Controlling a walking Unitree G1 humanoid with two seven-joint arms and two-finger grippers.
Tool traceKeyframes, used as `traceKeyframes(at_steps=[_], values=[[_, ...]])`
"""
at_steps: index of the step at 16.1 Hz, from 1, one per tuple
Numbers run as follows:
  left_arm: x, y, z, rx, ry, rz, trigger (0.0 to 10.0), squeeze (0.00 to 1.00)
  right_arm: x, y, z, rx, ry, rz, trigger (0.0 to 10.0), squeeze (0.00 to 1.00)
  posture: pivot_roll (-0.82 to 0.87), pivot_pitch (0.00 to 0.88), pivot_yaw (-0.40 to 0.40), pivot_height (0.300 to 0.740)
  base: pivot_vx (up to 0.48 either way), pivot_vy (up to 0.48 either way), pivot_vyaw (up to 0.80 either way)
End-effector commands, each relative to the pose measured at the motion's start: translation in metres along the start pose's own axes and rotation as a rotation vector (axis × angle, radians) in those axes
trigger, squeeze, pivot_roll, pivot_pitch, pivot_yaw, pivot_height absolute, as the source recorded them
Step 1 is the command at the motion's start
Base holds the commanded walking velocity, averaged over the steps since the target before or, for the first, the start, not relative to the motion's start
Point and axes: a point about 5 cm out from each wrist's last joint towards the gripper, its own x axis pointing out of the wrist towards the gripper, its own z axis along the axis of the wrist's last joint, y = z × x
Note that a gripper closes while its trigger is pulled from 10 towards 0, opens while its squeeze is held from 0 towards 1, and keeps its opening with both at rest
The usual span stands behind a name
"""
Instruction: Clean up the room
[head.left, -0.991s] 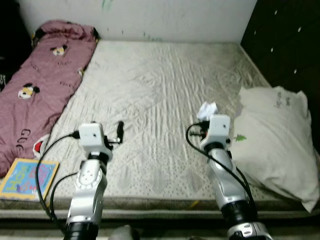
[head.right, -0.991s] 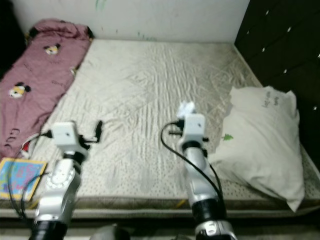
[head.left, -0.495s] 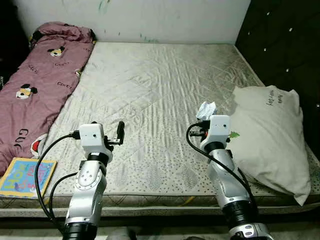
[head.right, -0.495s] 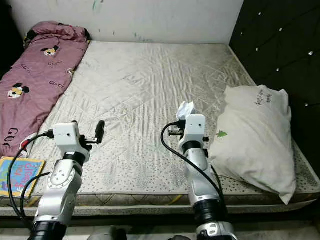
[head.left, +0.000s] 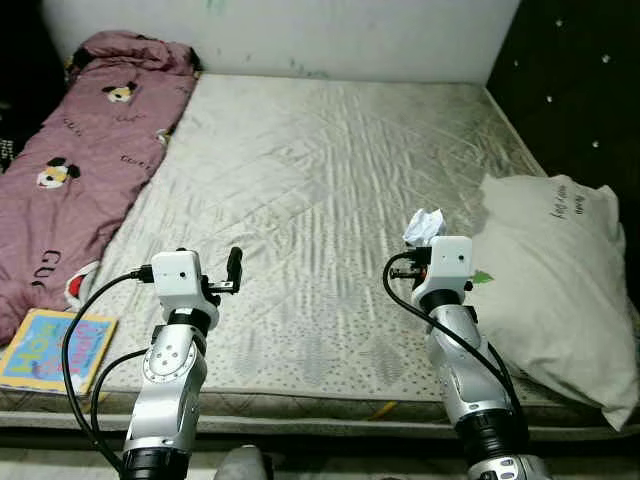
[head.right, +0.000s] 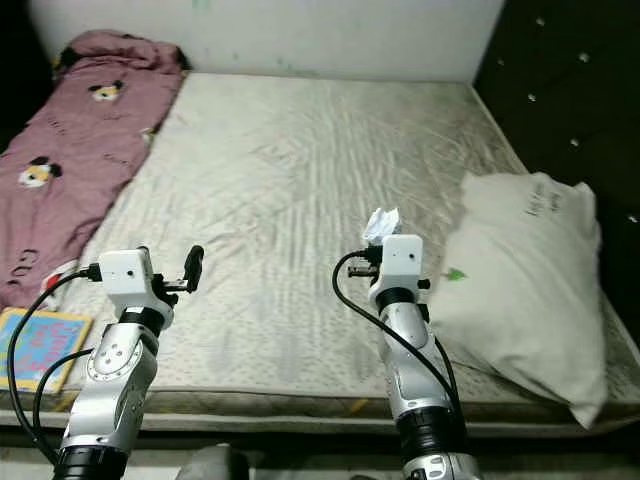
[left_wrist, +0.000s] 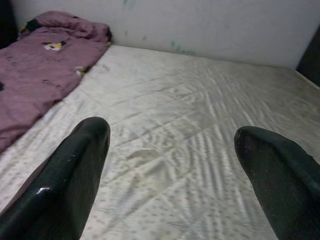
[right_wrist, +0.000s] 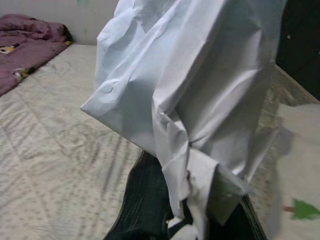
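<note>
The right gripper (right_wrist: 190, 210) pinches a crumpled paper (head.left: 423, 226) clear of the mattress (head.left: 330, 170), likely to carry it off as rubbish; the left gripper (left_wrist: 170, 150) hovers spread wide, empty

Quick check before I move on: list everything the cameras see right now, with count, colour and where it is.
Mattress: one, beige quilted, spans the middle of the scene up to the far wall.
Blanket: one, maroon with cartoon prints, along the mattress's left side.
Pillow: one, off-white with a small green tree print, on the mattress's right side.
Book: one, colourful blue and yellow cover, at the near left corner beside the blanket.
Crumpled paper: one, white, gripped in the right gripper above the mattress.
Headboard wall: one, dark and studded, on the right.
Left gripper: black fingers open, holding nothing, over the mattress.
Right gripper: shut on the crumpled paper, near the pillow.
</note>
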Motion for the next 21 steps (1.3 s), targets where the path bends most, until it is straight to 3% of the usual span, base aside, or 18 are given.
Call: traceKeyframes(at_steps=[1,14,17,21], values=[[0.000,0.006,0.001,0.015,0.002,0.024,10.0,0.00,0.003,0.004,0.005,0.014,-0.011,0.004,10.0,0.00,0.10,0.000,-0.017,0.740,0.000,0.480,0.00],[0.004,0.000,0.002,0.000,-0.005,0.025,10.0,0.00,0.007,0.014,0.008,0.029,-0.025,0.051,10.0,0.00,0.10,0.000,-0.021,0.740,0.000,0.480,0.00],[0.004,-0.001,0.001,-0.003,-0.001,0.025,10.0,0.00,0.007,0.016,0.009,-0.026,-0.035,0.068,10.0,0.00,0.10,0.000,-0.021,0.740,0.000,0.480,0.22],[0.003,-0.002,0.000,-0.008,0.004,0.023,10.0,0.00,0.007,0.014,0.007,-0.013,-0.028,0.058,10.0,0.00,0.10,0.000,-0.023,0.740,0.000,0.480,0.17]])
